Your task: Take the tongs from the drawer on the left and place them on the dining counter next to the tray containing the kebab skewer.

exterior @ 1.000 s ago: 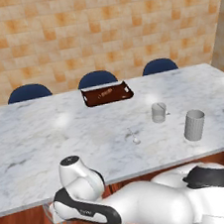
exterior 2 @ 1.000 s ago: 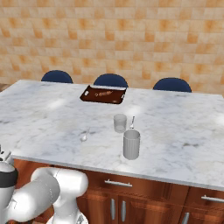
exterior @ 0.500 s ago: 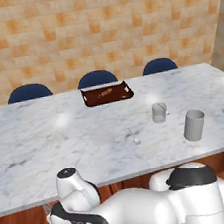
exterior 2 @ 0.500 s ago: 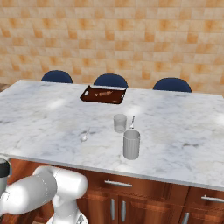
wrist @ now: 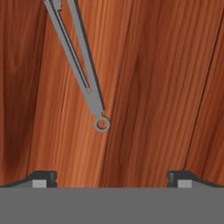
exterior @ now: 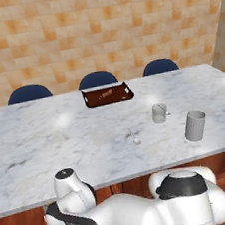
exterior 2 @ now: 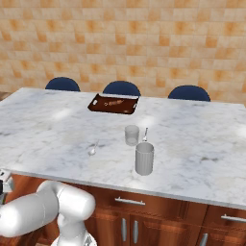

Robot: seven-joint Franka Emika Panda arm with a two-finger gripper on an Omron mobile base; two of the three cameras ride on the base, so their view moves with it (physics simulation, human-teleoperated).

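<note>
The arm (exterior: 123, 216) had sunk lower at the left base view's bottom. The gripper (wrist: 109, 177), fingers wide apart, hovered over the tongs (wrist: 81, 65), upper left on drawer (wrist: 166, 87) wood.

Even, bright rendered light, soft pale glare patches on the white-grey veined marble counter top (exterior: 47, 138), faint shadows, base views slightly soft, no edge distortion.

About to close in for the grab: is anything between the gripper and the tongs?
Nothing visible. In the hand view the open gripper looks straight at the tongs, which lie on bare wood with their ring end nearest the fingertips. Only wood shows between them.
</note>
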